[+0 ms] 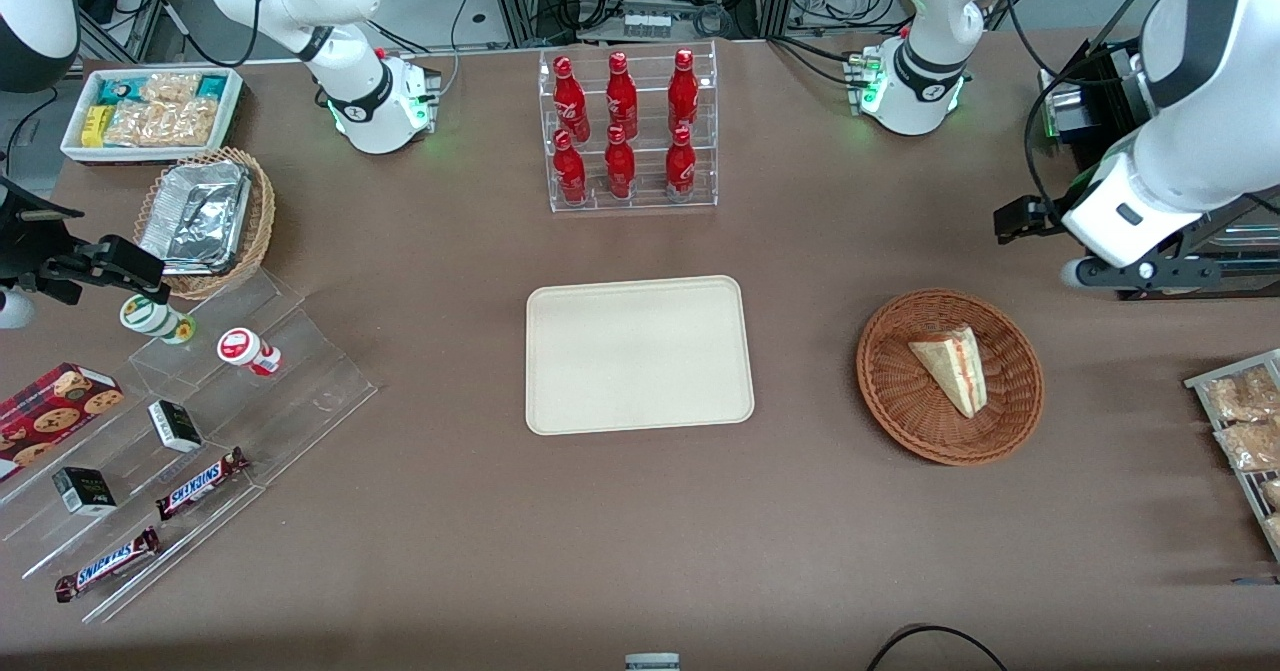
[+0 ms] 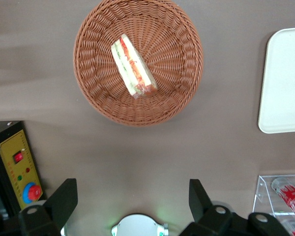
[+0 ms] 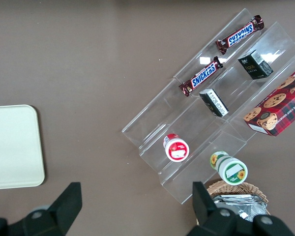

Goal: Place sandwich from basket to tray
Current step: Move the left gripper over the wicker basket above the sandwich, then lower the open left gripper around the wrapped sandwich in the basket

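Observation:
The sandwich (image 1: 955, 366), a pale wedge with red and green filling, lies in the round reddish-brown basket (image 1: 890, 391) toward the working arm's end of the table. Both also show in the left wrist view, the sandwich (image 2: 132, 66) and the basket (image 2: 179, 78). The cream tray (image 1: 638, 353) lies flat and bare at the table's middle, beside the basket; its edge shows in the left wrist view (image 2: 285, 81). My left gripper (image 1: 1020, 219) hangs high above the table, farther from the front camera than the basket. In the wrist view it (image 2: 132, 196) is open and empty, with dark fingers (image 2: 64, 199) wide apart.
A clear rack of red bottles (image 1: 625, 131) stands farther back than the tray. A control box with a red button (image 2: 22, 172) sits near the gripper. Snack packets (image 1: 1245, 421) lie at the working arm's end. Acrylic steps with candy bars (image 1: 200, 421), a tan foil basket (image 1: 205, 221) and a white bin (image 1: 150, 111) are at the parked arm's end.

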Available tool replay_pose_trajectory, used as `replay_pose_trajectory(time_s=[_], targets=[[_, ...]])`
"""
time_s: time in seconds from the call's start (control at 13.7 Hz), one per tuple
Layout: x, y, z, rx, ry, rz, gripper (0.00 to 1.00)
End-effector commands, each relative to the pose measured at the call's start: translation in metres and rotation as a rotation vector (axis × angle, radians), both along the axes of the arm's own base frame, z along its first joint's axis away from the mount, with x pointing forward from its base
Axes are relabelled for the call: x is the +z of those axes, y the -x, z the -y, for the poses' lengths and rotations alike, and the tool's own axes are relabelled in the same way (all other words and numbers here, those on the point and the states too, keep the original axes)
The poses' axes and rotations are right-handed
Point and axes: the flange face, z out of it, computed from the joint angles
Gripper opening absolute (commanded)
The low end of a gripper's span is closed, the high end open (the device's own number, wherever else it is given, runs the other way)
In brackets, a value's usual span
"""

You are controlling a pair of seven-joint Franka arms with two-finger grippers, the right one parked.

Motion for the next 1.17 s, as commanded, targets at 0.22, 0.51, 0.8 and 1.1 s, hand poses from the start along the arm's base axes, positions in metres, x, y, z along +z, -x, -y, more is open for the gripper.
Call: replay_pose_trajectory(time_s=[0.22,0.51,0.8,1.1], targets=[[-0.072,0.024,-0.002,-0.018,-0.006,0.086,1.00],[-0.119,0.029,-0.010,-0.003,0.003,0.149,1.00],[-0.138,0.024,-0.015,0.035,0.009,0.170,1.00],[-0.166,0.030,-0.028,0.224,0.001,0.238,1.00]])
